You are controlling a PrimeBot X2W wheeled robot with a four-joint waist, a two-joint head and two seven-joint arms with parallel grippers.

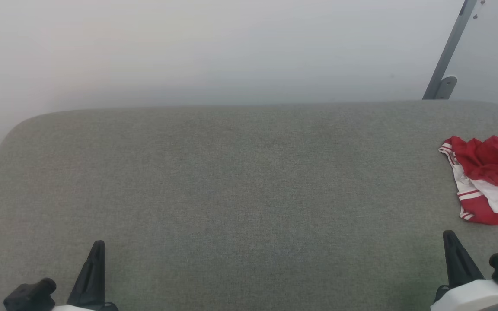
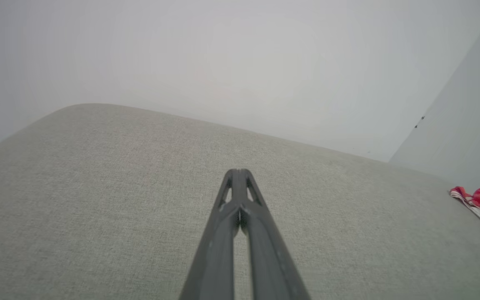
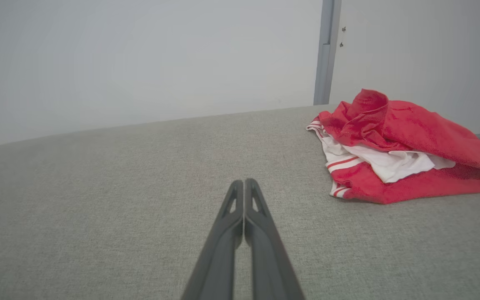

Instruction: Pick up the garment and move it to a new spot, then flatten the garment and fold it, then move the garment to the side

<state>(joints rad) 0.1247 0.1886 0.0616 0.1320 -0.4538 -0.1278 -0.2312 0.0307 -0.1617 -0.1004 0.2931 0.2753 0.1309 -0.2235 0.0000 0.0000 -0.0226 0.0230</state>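
Nearest the camera, at the bottom left of the head view, the left gripper (image 1: pixel 98 250) pokes up from the lower edge, dark fingers pointing toward the top of the frame. In its own wrist view the two fingers are pressed together at the tips, so it's clenched on nothing, and they point level, well above the grey fabric surface (image 1: pixel 231 181). The tips don't touch it.

Bottom right of the head view is the same deal. The right gripper (image 1: pixel 450 237) points up the frame from a white wrist with a little green light on it. The right wrist view shows those fingers squeezed tight together too, empty. The two grippers sit well apart.

Further up, at the right edge around mid-height, the garment (image 1: pixel 489 177) lies in a crumpled heap on the fabric. It's red with white bits and striped trim, and the frame cuts part of it off. It's above the right gripper in the frame and clear of it.

Behind everything there's a pale wall (image 1: pixel 188 52) and a slanted grey post (image 1: pixel 448 52) in the upper right.
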